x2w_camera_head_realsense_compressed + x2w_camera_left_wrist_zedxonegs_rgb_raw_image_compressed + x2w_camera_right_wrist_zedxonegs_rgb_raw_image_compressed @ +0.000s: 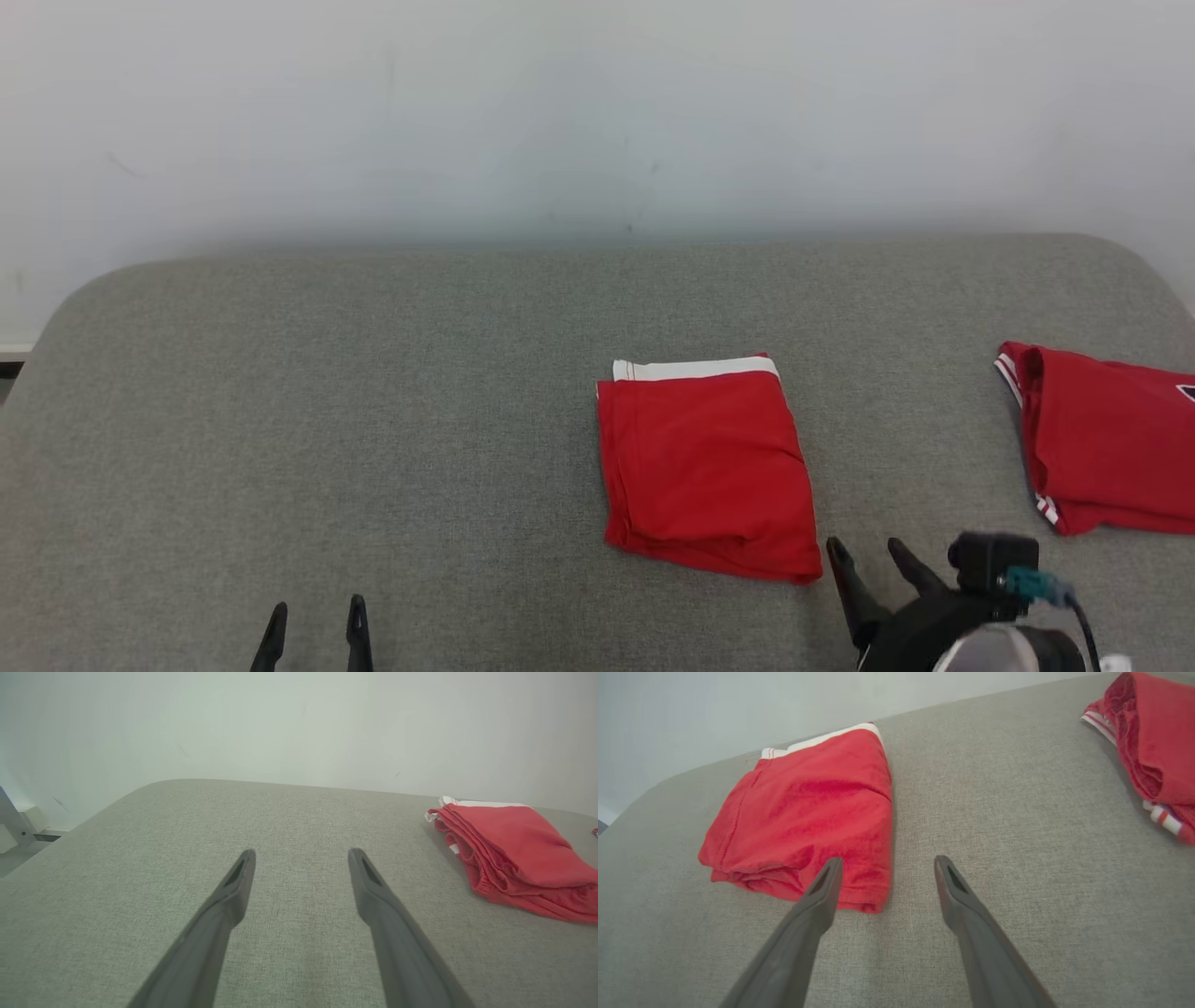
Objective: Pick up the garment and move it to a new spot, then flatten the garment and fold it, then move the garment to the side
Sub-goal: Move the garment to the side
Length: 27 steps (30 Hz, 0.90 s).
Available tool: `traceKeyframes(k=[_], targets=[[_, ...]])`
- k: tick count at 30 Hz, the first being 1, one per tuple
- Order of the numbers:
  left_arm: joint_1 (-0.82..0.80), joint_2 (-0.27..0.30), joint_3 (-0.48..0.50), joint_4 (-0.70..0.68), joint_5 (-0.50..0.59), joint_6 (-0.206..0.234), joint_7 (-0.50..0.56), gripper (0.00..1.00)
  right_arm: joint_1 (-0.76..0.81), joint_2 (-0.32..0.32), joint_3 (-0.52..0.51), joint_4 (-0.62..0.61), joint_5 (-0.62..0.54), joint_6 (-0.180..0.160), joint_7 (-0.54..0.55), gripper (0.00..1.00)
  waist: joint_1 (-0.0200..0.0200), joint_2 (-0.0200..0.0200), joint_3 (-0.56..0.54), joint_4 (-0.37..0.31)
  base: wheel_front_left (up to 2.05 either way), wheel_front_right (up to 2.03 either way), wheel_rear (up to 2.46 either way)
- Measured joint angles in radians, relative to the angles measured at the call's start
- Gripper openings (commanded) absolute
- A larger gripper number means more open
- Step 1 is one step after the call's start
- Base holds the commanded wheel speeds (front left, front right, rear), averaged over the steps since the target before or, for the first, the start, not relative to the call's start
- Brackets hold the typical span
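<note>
The right gripper (865,546) is seen at the near right of the head view. Its jaws are spread wide and nothing is held between them. They are placed just beside the near right corner of the folded garment (705,467); whether one jaw touches the cloth cannot be told. The left gripper (317,605) is found at the near left, its jaws also spread and empty, well apart from the cloth, over the bare grey surface (373,420). The garment, red with a white band along its far edge, lies as a neat rectangle a little to the right of the middle of the surface. A second red garment (1111,448) is laid at the right edge.

The folding is judged to be done, so the step in hand is probably the move to the side. For this, the near edge should be taken low, with all layers caught together between the jaws, because a grip on the top layer alone would open the fold. The opposite corner would be better supported by the left gripper. The bundle should be lifted only a little and set down flat, apart from the second garment.

The second garment is cut off by the border of the picture, and a dark mark on it cannot be identified. The number of layers in the fold is not well seen. The near edge of the surface is out of the pictures.
</note>
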Motion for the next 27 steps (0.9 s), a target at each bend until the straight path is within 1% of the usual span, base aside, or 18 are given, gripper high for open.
traceKeyframes(k=[2, 4, 7, 10, 13, 15, 18, 27], targets=[[-0.001, 0.000, -0.002, -0.003, -0.003, 0.001, 0.000, 1.00, -0.026, -0.002, -0.020, -0.040, -0.005, 0.000, 0.155, 1.00, 0.0001, 0.0000, 0.004, 0.006, 0.00, 0.00, 0.00], [-0.002, 0.000, -0.007, -0.007, -0.005, 0.001, 0.000, 1.00, -0.045, -0.001, -0.032, -0.098, -0.029, 0.000, 0.288, 1.00, 0.0000, 0.0000, 0.009, 0.013, 0.00, 0.00, 0.00], [-0.010, 0.000, -0.018, -0.007, -0.013, 0.002, 0.000, 1.00, -0.099, -0.002, -0.075, -0.176, -0.046, 0.000, 0.453, 1.00, 0.0001, 0.0000, 0.025, 0.024, 0.00, 0.00, 0.00], [-0.032, 0.000, -0.034, -0.012, -0.023, 0.003, 0.000, 1.00, -0.137, -0.004, -0.091, -0.229, -0.063, 0.000, 0.616, 1.00, 0.0000, 0.0000, 0.039, 0.047, 0.00, 0.00, 0.00], [-0.048, 0.000, -0.043, -0.022, -0.025, 0.009, 0.000, 1.00, -0.193, -0.023, -0.107, -0.256, -0.086, 0.000, 0.732, 1.00, 0.0001, 0.0000, 0.056, 0.072, 0.00, 0.00, 0.00], [-0.057, 0.000, -0.049, -0.026, -0.025, 0.008, 0.000, 1.00, -0.231, -0.032, -0.130, -0.253, -0.095, 0.000, 0.774, 1.00, 0.0001, 0.0001, 0.071, 0.087, 0.00, 0.00, 0.00], [-0.074, 0.000, -0.054, -0.027, -0.030, 0.005, 0.000, 1.00, -0.270, -0.034, -0.160, -0.218, -0.109, 0.000, 0.810, 1.00, 0.0002, 0.0001, 0.094, 0.110, 0.00, 0.00, 0.00], [-0.116, 0.000, -0.074, -0.026, -0.030, -0.001, 0.000, 1.00, -0.358, -0.044, -0.212, -0.091, -0.170, 0.000, 0.808, 1.00, 0.0002, 0.0001, 0.174, 0.174, 0.00, 0.00, 0.00]])
